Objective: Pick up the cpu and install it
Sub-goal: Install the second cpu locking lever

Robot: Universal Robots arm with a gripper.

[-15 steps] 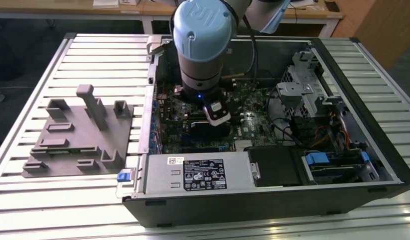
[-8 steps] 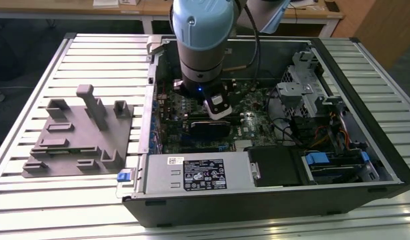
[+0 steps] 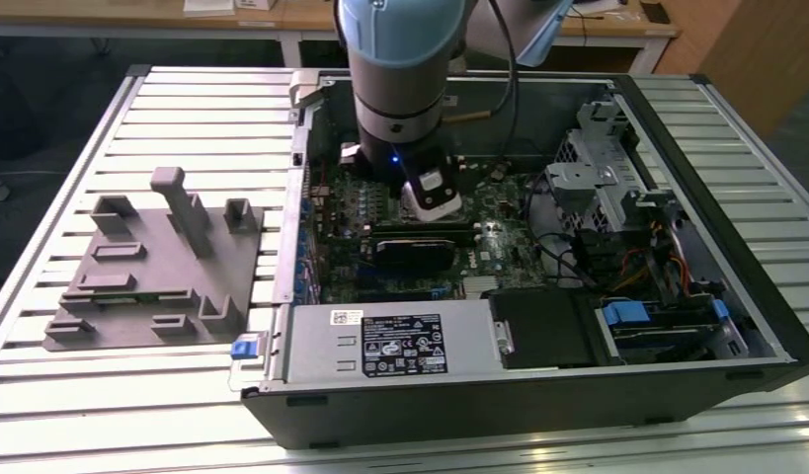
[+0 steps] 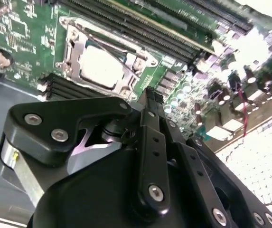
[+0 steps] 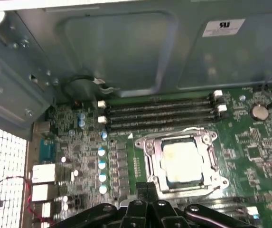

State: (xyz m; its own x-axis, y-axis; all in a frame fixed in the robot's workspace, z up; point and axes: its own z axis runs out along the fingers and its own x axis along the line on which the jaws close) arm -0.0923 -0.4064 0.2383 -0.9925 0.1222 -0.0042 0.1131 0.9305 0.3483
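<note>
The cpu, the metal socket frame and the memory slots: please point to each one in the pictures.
cpu (image 5: pixel 182 161): first wrist view, middle of its pale metal top.
metal socket frame (image 5: pixel 151 148): first wrist view, one side bar of the frame.
memory slots (image 5: pixel 159 114): first wrist view, middle of the dark slots.

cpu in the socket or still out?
In. The cpu lies flat inside the socket frame on the motherboard in both wrist views.

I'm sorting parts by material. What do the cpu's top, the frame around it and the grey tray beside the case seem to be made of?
The cpu top looks like pale, matte silver metal with a soft glare. The socket frame looks like bright stamped metal, by its sharp glints. The grey tray looks like dull moulded plastic, though its matte surface leaves that open.
</note>
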